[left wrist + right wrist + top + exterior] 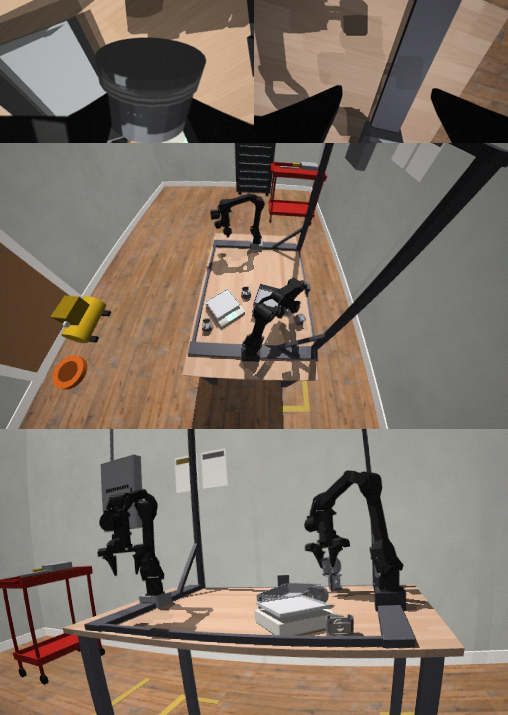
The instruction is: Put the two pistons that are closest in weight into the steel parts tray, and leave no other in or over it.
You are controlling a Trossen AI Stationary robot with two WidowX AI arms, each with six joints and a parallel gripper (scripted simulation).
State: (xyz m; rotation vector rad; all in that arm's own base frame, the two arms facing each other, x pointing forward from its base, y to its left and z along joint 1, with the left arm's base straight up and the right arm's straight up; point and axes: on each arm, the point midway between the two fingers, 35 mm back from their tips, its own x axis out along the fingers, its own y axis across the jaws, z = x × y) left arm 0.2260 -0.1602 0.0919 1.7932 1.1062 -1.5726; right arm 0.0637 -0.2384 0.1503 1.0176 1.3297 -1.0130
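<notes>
The left gripper [326, 563] [148, 121] is shut on a dark-crowned piston [150, 64], held in the air beside the steel parts tray [262, 296] [57, 70]; the visible part of the tray floor is bare. One piston [245, 293] stands between tray and scale. Another piston [207, 325] [340, 624] stands at the scale's near corner. A third [299, 319] [335, 581] stands near the long edge, close below the held one. A rounded grey shape near the tray in the exterior view is unclear. The right gripper [127, 571] [386, 90] is open and empty, high above the table's other end.
The white scale [224, 302] [295, 615] has a bare pan and a lit display. A dark block [283, 580] shows behind the tray; I cannot tell what it is. Dark frame rails [240, 637] [417, 64] border the table, with posts rising at one side.
</notes>
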